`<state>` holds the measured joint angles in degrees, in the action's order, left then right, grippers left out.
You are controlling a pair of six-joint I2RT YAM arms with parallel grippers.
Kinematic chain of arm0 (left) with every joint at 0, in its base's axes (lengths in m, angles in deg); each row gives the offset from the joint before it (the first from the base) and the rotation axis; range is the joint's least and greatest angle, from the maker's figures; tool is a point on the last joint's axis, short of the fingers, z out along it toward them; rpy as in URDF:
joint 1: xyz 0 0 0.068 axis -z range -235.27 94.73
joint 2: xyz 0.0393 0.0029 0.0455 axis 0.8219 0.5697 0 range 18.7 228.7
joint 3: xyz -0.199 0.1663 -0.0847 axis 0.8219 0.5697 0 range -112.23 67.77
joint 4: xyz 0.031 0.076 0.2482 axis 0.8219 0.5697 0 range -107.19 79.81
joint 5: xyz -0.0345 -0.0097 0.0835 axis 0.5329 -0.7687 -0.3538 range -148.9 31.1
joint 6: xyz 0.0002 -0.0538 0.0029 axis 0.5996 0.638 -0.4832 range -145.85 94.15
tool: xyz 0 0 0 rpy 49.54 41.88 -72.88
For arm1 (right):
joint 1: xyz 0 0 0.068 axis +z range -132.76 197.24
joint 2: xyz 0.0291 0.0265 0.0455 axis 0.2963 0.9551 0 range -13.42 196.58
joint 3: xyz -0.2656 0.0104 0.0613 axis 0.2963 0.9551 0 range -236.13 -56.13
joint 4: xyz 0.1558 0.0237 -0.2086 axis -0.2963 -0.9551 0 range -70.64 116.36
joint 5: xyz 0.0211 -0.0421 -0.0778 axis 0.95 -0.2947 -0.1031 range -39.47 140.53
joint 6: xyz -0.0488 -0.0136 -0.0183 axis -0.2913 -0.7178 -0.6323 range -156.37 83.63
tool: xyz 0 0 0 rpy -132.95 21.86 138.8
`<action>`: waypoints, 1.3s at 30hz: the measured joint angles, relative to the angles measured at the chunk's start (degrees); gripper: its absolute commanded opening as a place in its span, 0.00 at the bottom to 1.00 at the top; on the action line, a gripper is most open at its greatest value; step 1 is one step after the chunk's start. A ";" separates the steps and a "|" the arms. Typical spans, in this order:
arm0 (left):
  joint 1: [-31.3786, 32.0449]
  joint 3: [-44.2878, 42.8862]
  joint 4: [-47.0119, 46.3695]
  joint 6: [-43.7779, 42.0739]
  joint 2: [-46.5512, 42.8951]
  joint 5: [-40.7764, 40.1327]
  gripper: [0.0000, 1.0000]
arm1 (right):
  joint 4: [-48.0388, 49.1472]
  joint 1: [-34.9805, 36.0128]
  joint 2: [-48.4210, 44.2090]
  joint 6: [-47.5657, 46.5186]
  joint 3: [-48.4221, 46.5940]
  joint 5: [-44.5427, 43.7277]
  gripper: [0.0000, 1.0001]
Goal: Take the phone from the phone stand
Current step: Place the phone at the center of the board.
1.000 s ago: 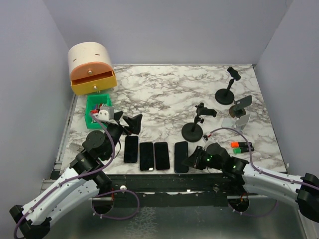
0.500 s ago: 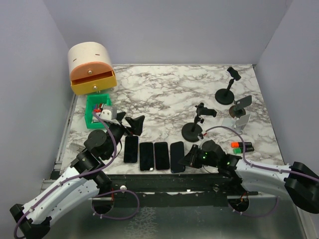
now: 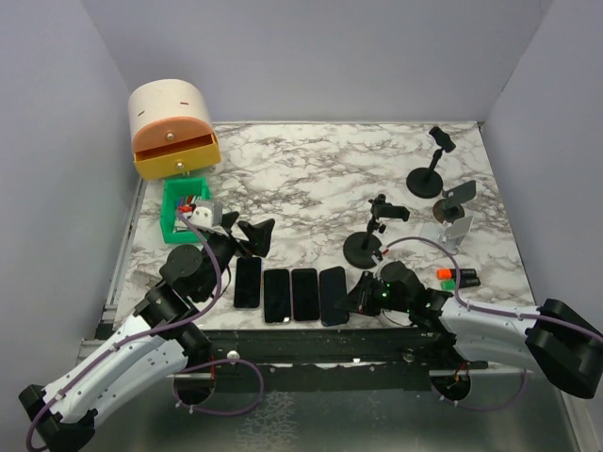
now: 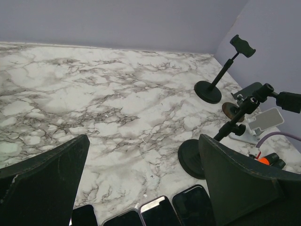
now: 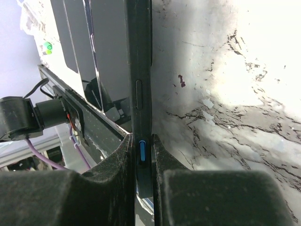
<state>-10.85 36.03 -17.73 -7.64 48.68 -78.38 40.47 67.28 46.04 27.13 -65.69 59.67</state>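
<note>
My right gripper [image 3: 356,299] is shut on the near end of a black phone [image 3: 332,295], which sits at the right end of a row of black phones near the table's front edge. In the right wrist view the phone [image 5: 140,70] runs edge-on between my fingers [image 5: 120,165], low over the marble. The nearest phone stand [image 3: 366,247], a black round base with an empty clamp, stands just behind it. My left gripper [image 3: 254,234] is open and empty above the left end of the row; in its wrist view [image 4: 143,139] the phones [image 4: 192,211] show below.
A second black stand [image 3: 426,181] and two small stands [image 3: 459,212] are at the back right. Orange and green markers [image 3: 457,276] lie just behind my right arm. A green bin [image 3: 186,209] and a cream drawer box [image 3: 172,127] are at the back left.
My right gripper has moved left with the phone, bringing it up beside the other phones in the row. My left gripper has shifted slightly right.
</note>
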 measured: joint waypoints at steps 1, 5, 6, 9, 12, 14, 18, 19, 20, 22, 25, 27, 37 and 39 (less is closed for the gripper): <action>0.00 0.00 0.00 0.00 0.11 0.02 0.99 | 0.52 -0.55 0.59 -0.15 0.00 0.72 0.00; 0.00 0.00 0.00 0.00 0.44 0.20 0.99 | 2.16 -2.16 2.23 -0.87 0.00 2.89 0.00; 0.00 0.00 0.02 0.00 0.48 0.22 0.99 | 2.60 -2.58 2.69 -1.11 0.00 3.43 0.00; 0.00 0.00 0.00 0.00 0.59 0.35 0.99 | 3.43 -3.32 3.54 -1.62 0.00 4.28 0.04; 0.00 0.00 0.00 -0.02 0.76 0.44 0.99 | 3.91 -3.78 3.82 -1.95 0.00 4.81 0.26; 0.00 0.00 0.00 0.00 0.90 0.52 0.99 | 3.78 -3.96 3.74 -2.29 0.00 4.55 0.41; 0.00 0.00 0.00 0.00 1.07 0.63 0.99 | 2.47 -5.11 3.23 -2.51 0.33 1.16 0.47; 0.00 0.00 0.02 0.00 1.11 0.63 0.99 | 2.27 -5.16 2.73 -2.54 0.33 0.44 0.47; 0.00 0.00 0.02 0.00 1.16 0.66 0.99 | 2.10 -5.18 2.45 -2.60 0.33 -0.04 0.47; 0.00 0.00 0.00 0.00 1.25 0.74 0.99 | 1.62 -5.16 1.86 -2.64 0.33 -0.79 0.48; 0.00 0.00 0.02 0.07 1.38 0.83 0.99 | 0.63 -5.16 0.96 -2.71 0.33 -1.66 0.49; 0.00 0.00 0.02 0.17 1.40 0.85 0.99 | 0.24 -5.16 0.63 -2.71 0.33 -2.05 0.49; 0.00 0.00 0.02 0.24 1.42 1.01 0.99 | -0.66 -5.16 0.48 -2.84 0.00 -2.23 0.49; 0.00 0.00 0.02 0.26 1.42 1.03 0.99 | -1.22 -5.16 0.48 -3.02 -0.28 -2.23 0.49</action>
<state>-10.85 36.03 -17.71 -7.37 50.10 -77.36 39.25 62.12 46.52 24.12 -65.97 57.45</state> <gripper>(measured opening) 0.990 0.484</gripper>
